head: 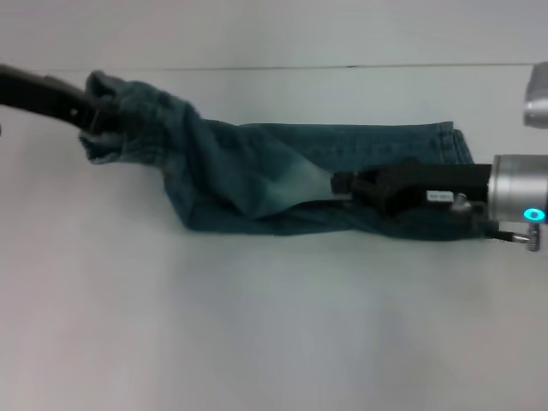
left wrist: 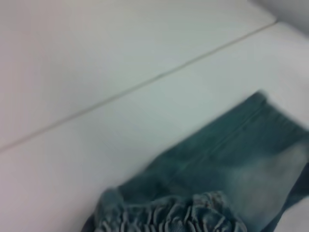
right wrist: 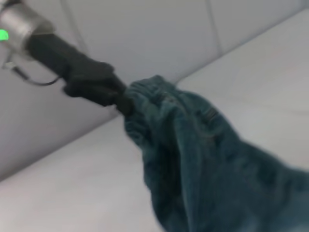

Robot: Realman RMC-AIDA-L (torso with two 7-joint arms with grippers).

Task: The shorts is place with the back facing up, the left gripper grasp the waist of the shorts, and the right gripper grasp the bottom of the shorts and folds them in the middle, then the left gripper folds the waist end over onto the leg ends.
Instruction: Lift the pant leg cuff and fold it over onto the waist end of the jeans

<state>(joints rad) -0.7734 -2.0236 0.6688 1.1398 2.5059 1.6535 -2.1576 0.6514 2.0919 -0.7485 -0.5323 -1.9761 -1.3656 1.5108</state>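
The denim shorts (head: 325, 184) are lying stretched across the white table (head: 274, 325), already doubled lengthwise into a long narrow band. The left gripper (head: 96, 116) is pinching the bunched waist (head: 128, 120) and lifting it clear of the surface — the right wrist view is showing its black fingers (right wrist: 113, 94) clamped shut on the gathered cloth, with fabric hanging down from them. The right gripper (head: 342, 182) is resting low over the leg ends (head: 445, 141), its tip lying on the pale faded patch at mid-band; whether its fingers are parted or closed on cloth I cannot tell (the dark housing is hiding them).

What matters for the next move, as I judge it: the band's long axis is running straight away from the left gripper toward the right one, so the leg ends are lying at the far end of that line. The left arm alone is holding the waist, so it is the one placed to carry it along that axis — over onto the legs.
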